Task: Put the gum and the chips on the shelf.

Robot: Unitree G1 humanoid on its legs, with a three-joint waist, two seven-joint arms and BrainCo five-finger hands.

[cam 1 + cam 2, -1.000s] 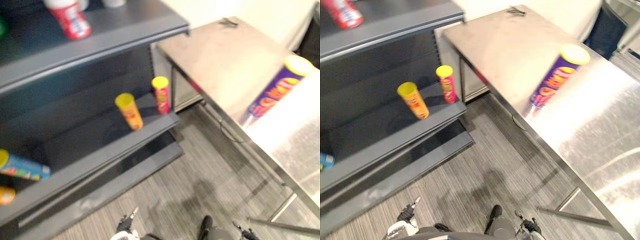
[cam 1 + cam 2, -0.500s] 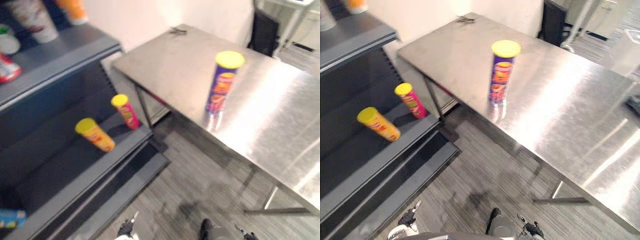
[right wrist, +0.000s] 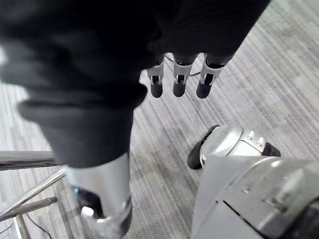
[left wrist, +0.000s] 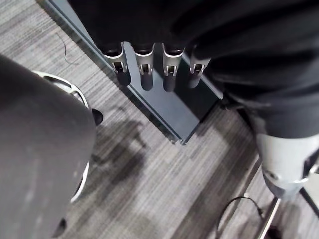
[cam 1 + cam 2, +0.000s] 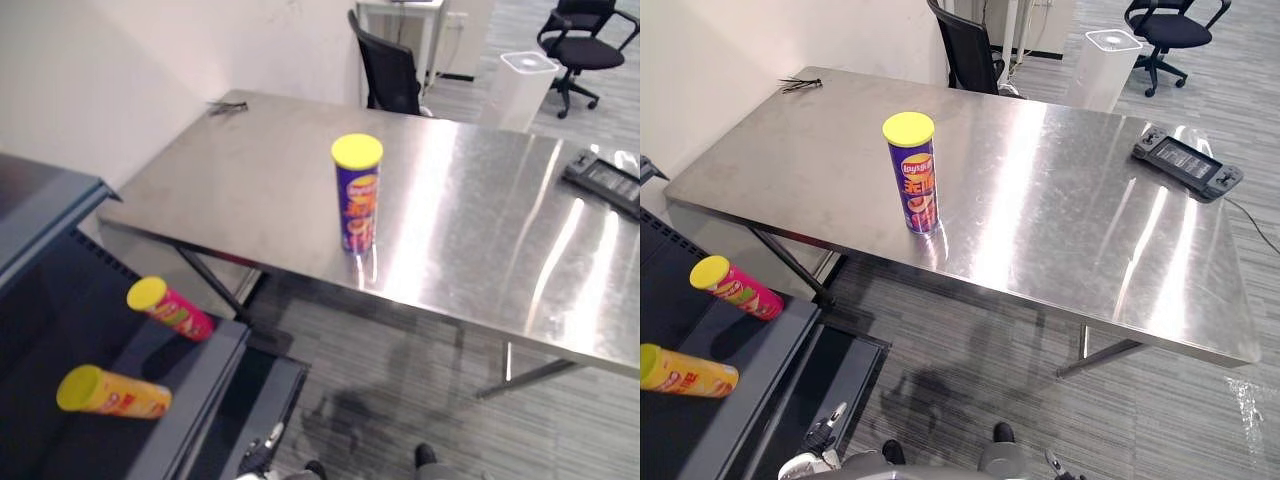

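Purple chips can [image 5: 911,172] is standing upright on the steel surface [image 5: 1060,230], well apart from both hands. Wrist views are showing left hand [image 4: 144,74] and right hand [image 3: 179,82] hanging over the floor [image 3: 259,64], fingers straight, holding nothing.

An office: a black chair [image 5: 965,50] at 12 o'clock and a swivel chair [image 5: 1165,25] at 1 o'clock behind a steel worktop [image 5: 1060,220], grey striped carpet [image 5: 990,350], and a dark shelf [image 5: 680,320] at 8 o'clock.

A black device [image 5: 1187,166] lies on the right side of the bench [image 5: 1060,230]. Behind it stand a black chair [image 5: 967,52] and a white bin [image 5: 1105,68].
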